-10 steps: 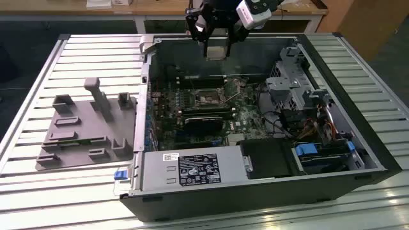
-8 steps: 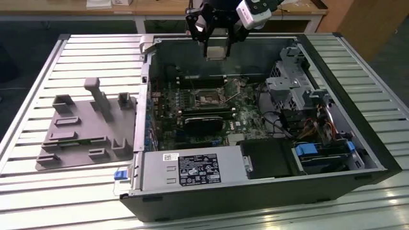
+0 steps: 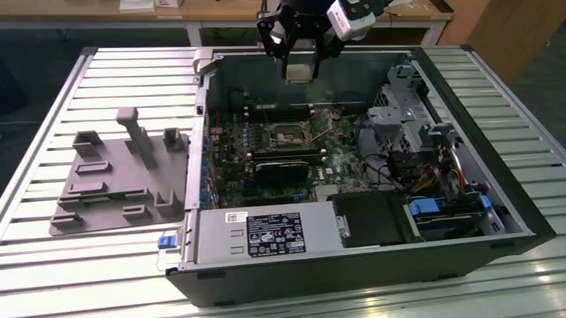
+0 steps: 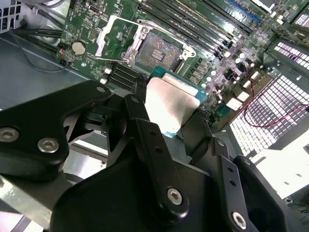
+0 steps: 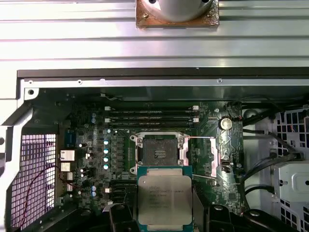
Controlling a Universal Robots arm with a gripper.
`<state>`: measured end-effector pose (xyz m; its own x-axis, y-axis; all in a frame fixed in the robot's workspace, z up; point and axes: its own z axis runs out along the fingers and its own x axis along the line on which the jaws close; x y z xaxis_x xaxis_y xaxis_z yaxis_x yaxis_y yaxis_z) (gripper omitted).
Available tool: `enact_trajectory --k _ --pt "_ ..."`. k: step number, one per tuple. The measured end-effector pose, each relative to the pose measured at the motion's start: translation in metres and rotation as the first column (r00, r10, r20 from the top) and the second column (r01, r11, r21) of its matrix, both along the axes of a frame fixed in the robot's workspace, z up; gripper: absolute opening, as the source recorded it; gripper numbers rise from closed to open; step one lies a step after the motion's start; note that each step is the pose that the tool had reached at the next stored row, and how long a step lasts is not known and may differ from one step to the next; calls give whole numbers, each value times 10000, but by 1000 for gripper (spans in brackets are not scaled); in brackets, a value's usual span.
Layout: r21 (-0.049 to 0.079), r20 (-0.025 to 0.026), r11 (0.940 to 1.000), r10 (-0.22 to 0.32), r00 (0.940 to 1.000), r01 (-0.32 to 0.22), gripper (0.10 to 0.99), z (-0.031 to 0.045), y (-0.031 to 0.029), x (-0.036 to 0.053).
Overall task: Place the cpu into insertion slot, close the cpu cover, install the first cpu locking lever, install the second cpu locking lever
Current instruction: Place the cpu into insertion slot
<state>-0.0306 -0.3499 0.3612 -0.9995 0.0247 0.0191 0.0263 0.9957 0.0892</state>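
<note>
The hand [image 3: 299, 71] grips the cpu [image 5: 164, 200]; first wrist view shows its lettering.

Silver-grey cpu [image 5: 165, 195] with teal edge, green motherboard [image 5: 120, 164], black gripper [image 3: 299, 65].

Wrist [image 3: 301, 20] sits at top edge of exterior view, approx. vertical, w/ gripper [image 3: 299, 66] hanging straight down below it, up in the air. White cam unit [image 3: 354, 14] is mounted on the wrist's side toward the exterior view's right. Gripper is closed on the cpu [image 3: 299, 67]. In second wrist view, black linkage fingers [image 4: 149, 145] angle inward and pinch the chip from opposite edges, w/ pivot bolts showing on each link.
</note>
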Motion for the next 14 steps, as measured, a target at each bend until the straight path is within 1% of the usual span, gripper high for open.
enact_trajectory --k 4,14 --pt "2 2 10000 0 10000 0 537 -28 0 0" --pt "2 1 10000 -1 10000 1 537 -140 0 0"
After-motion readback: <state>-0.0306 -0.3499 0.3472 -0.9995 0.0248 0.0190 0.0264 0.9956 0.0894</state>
